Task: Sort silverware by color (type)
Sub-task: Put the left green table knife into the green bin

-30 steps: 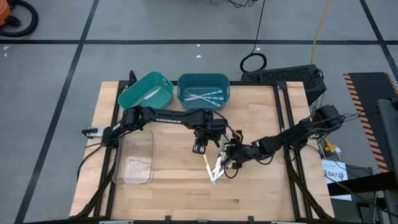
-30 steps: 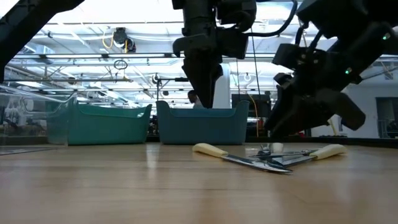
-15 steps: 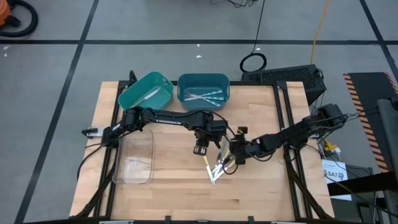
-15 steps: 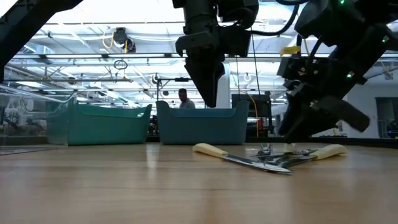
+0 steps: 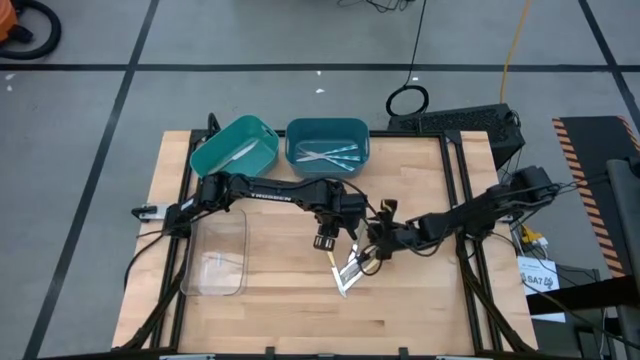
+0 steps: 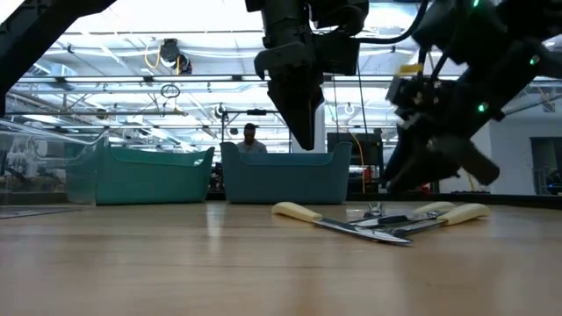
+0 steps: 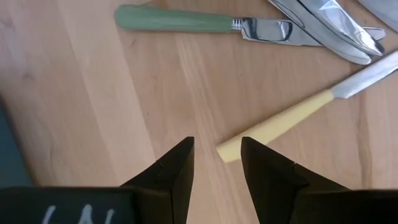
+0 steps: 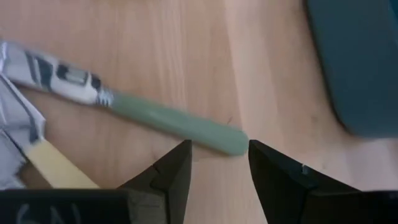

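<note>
A small pile of silverware point(image 5: 347, 272) lies flat on the wooden table near its middle. It includes a green-handled knife point(image 7: 174, 18), a yellow-handled knife point(image 7: 273, 121) and a few more crossed blades point(image 6: 386, 226). My left gripper point(image 5: 322, 241) hangs open above the pile's far-left side, pointing down, well clear of the table point(image 6: 303, 140); the yellow handle's end shows below its fingers point(image 7: 216, 155). My right gripper point(image 5: 366, 255) slants down from the right, open, with the green handle's end point(image 8: 233, 143) just ahead of its fingers point(image 8: 217, 162).
Two teal bins stand at the far edge: the left one point(image 5: 235, 148) is tilted and the right one point(image 5: 327, 142) holds several utensils. A clear tray point(image 5: 215, 255) lies at the left. Bare wood stretches along the near edge point(image 5: 300, 320).
My right gripper has tipped a little above the pile's right side and edged slightly toward the table's far side, its fingers the same width apart. One pale-handled piece of silverware has shifted; the rest lies as before.
</note>
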Motion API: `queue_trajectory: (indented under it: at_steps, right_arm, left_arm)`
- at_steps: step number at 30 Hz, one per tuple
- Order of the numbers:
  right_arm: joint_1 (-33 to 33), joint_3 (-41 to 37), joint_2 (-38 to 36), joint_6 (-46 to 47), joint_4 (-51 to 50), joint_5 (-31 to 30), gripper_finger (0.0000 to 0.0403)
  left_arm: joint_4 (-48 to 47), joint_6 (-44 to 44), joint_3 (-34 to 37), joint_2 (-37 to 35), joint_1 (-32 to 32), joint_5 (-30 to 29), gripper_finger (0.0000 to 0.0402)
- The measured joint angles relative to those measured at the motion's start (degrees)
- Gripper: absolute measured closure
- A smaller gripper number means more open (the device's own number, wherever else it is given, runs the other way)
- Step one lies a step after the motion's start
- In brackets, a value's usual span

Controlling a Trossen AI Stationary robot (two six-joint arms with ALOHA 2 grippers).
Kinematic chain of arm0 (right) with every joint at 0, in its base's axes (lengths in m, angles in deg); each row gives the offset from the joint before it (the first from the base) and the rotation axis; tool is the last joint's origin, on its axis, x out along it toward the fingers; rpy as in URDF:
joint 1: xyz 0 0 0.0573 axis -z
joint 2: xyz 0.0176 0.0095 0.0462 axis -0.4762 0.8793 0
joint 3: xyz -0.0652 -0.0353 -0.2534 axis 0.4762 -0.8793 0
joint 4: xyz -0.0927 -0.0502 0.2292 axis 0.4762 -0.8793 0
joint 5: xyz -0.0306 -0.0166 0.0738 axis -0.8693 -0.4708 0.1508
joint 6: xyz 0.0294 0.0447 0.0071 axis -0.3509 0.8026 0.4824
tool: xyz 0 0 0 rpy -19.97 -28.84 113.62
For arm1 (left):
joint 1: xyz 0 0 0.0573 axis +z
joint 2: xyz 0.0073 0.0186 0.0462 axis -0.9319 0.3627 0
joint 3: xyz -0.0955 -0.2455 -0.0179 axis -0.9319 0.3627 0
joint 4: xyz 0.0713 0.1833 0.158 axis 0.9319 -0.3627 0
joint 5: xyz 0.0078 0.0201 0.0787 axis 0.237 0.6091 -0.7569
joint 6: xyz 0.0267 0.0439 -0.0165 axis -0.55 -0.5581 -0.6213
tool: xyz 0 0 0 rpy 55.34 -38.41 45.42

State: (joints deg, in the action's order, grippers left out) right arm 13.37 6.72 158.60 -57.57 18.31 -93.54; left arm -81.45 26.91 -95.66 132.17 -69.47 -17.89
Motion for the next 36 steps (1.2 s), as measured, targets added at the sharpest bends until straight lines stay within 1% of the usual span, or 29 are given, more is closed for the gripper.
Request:
queue_trajectory:
  at_steps: [3,5,8,10,13,15,17,20,23,27,30,33,36]
  right_arm:
    - [0.8,0.0,2.7,-0.3,0.4,0.0,0.0250]
    - [1.7,0.0,4.6,-1.3,3.4,-0.2,0.0250]
    - [3.2,0.0,8.4,-4.2,10.7,-0.2,0.0250]
    - [3.9,0.0,11.5,-6.4,18.5,0.2,0.0250]
    - [4.2,0.2,15.6,-8.6,28.4,3.8,0.0250]
    - [4.2,0.2,17.1,-8.7,31.5,4.4,0.0250]
    - [4.0,0.2,17.6,-8.9,32.5,4.5,0.0250]
    - [3.2,0.1,16.6,-9.6,31.4,5.1,0.0250]
    - [2.2,0.1,13.6,-10.3,27.6,10.8,0.0250]
    - [1.4,0.1,8.2,-6.4,18.0,15.6,0.0250]
    - [1.0,0.1,4.2,-2.7,9.7,18.4,0.0250]
    - [0.0,0.1,0.4,-0.5,3.4,22.1,0.0250]
    - [-1.2,0.1,-3.0,0.4,0.0,22.4,0.0250]
  left_arm:
    - [0.0,0.0,0.0,0.0,0.0,0.0,0.0261]
    - [0.1,0.2,0.0,0.0,0.0,0.0,0.0261]
    - [1.1,0.2,0.0,0.0,0.1,0.0,0.0261]
    - [1.9,0.2,0.0,0.0,0.1,0.0,0.0261]
    - [2.3,0.2,0.0,0.0,0.0,0.0,0.0261]
    - [1.9,0.2,0.0,0.0,-0.1,0.0,0.0261]
    - [1.3,0.4,0.0,0.0,-0.2,0.0,0.0261]
    - [0.6,0.0,0.0,0.0,-0.2,0.0,0.0261]
    - [0.2,-1.3,0.0,0.0,0.0,0.0,0.0261]
    - [0.2,-4.8,0.0,0.0,0.4,0.0,0.0261]
    - [1.6,-9.0,0.0,0.0,0.4,-0.2,0.0261]
    - [3.3,-14.3,0.0,0.0,-0.1,-0.2,0.0261]
    - [5.3,-20.0,-0.1,0.8,-0.4,-0.2,0.0261]
